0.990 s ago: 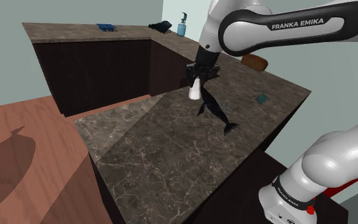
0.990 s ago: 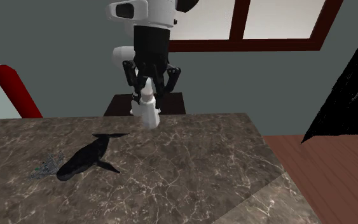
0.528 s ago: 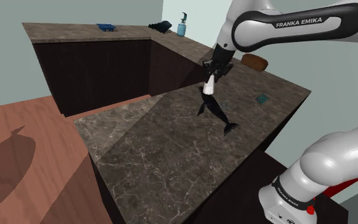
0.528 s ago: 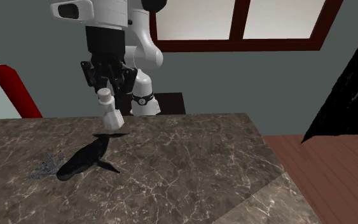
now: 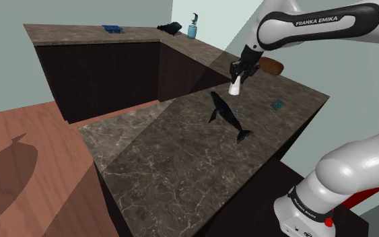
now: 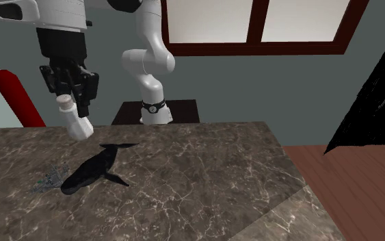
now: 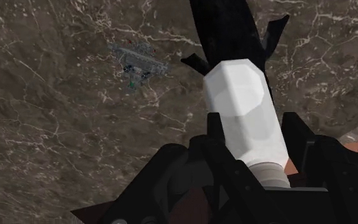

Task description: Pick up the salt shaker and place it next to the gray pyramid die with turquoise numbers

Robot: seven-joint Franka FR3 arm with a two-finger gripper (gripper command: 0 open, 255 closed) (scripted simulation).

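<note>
My gripper [image 5: 237,75] is shut on a white salt shaker [image 5: 235,87], which hangs tilted above the dark marble counter [image 5: 174,161]. In the second exterior view the gripper [image 6: 71,104] holds the shaker [image 6: 76,123] above and left of a dark whale figure [image 6: 91,171]. The small grey pyramid die [image 6: 50,179] with turquoise marks lies on the counter well left of the whale. In the wrist view the shaker [image 7: 246,108] sits clasped between the fingers [image 7: 217,149]. Beyond its tip show the whale's body [image 7: 225,28] and, off to one side, an irregular grey object.
The die and a brown object [image 5: 270,65] lie near the counter's far edge at the shoulder view's right. A blue bottle [image 5: 192,30] stands on the back counter. A red cylinder [image 6: 16,96] rises behind the counter. The wooden floor [image 5: 26,155] lies below.
The arm has carried the shaker steadily to the shoulder view's right, which is the second exterior view's left, passing over the whale. The grip has stayed shut on it.
</note>
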